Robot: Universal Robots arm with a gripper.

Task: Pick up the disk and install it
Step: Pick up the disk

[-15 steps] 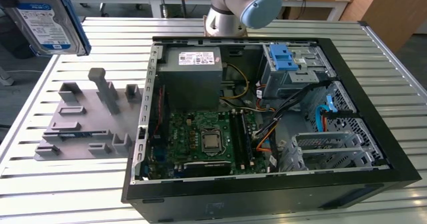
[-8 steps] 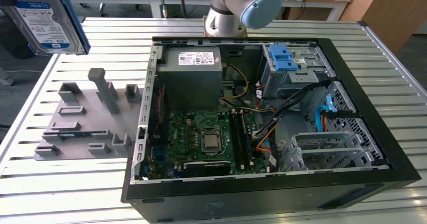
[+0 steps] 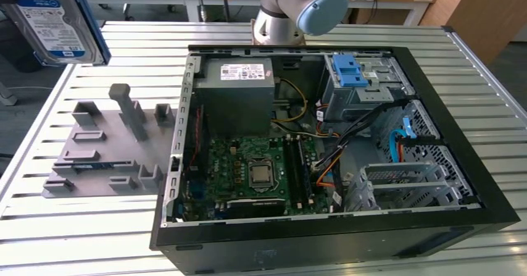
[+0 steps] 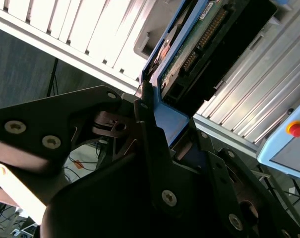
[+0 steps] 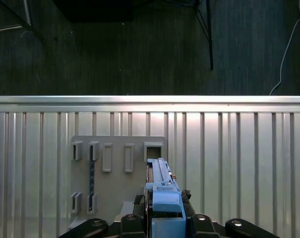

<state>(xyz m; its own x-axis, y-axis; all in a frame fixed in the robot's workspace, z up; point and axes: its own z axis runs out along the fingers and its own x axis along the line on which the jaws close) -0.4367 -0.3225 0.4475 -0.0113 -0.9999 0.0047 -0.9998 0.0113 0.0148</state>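
The disk (image 3: pixel 53 20), silver with a white-and-blue label and a blue carrier frame, hangs high in the air at the exterior view's far left, above the slatted table's edge. In both wrist views my gripper (image 5: pixel 164 224) is shut on the disk's blue frame (image 4: pixel 170 124). The first wrist view shows the disk (image 5: pixel 161 191) edge-on, straight over the grey slotted holder (image 5: pixel 115 173). Its circuit-board side (image 4: pixel 199 44) faces the second wrist view. The black fingers (image 4: pixel 150 144) clamp the frame from both sides.
The open black computer case (image 3: pixel 461 134) lies on the slatted metal table (image 3: pixel 82 239), with a grey power supply box (image 3: pixel 239 97), a motherboard (image 3: pixel 255 171), a cage with a blue latch (image 3: pixel 358 72) and another metal cage (image 3: pixel 403 183). The grey holder (image 3: pixel 107 146) stands beside the case. The arm's base (image 3: pixel 288 10) is behind.
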